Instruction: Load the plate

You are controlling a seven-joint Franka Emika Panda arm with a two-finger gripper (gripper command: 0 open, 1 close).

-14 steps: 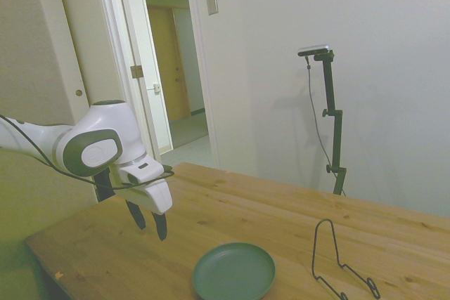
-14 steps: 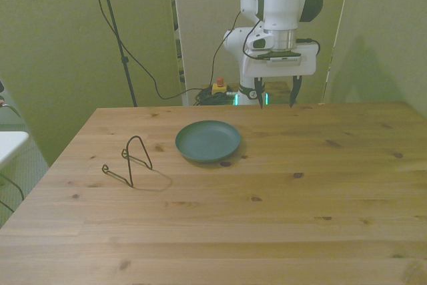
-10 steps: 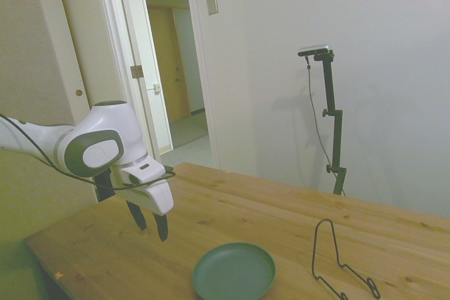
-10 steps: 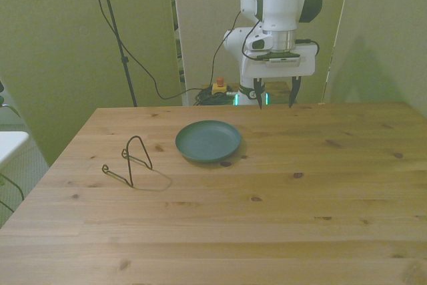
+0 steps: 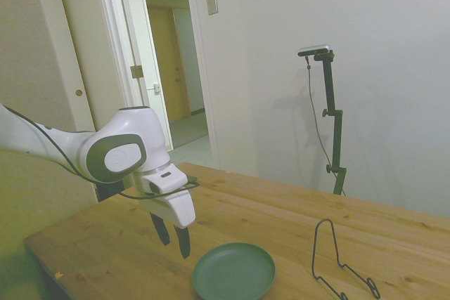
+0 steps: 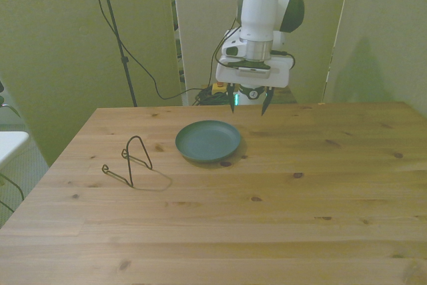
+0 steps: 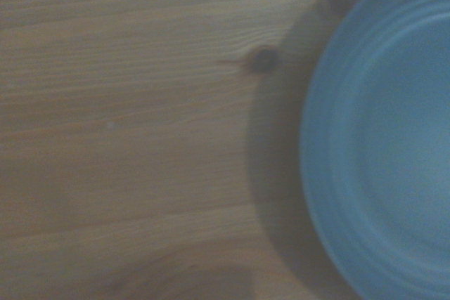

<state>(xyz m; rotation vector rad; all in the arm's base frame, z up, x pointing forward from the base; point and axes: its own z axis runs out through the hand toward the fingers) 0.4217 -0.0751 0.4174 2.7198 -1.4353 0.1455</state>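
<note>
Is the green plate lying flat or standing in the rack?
Flat. The plate rests on the table, apart from the wire rack.

The white Franka arm (image 5: 112,156) reaches out over the wooden table's far edge, its wrist bent so the gripper (image 6: 249,102) points straight down. The two dark fingers (image 5: 183,242) hang spread apart, holding nothing, above the tabletop.

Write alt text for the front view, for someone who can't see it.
A teal plate lies flat on a wooden table, with the white arm's open end effector hanging above the table behind its rim. A black wire rack stands toward the front view's left.
</note>
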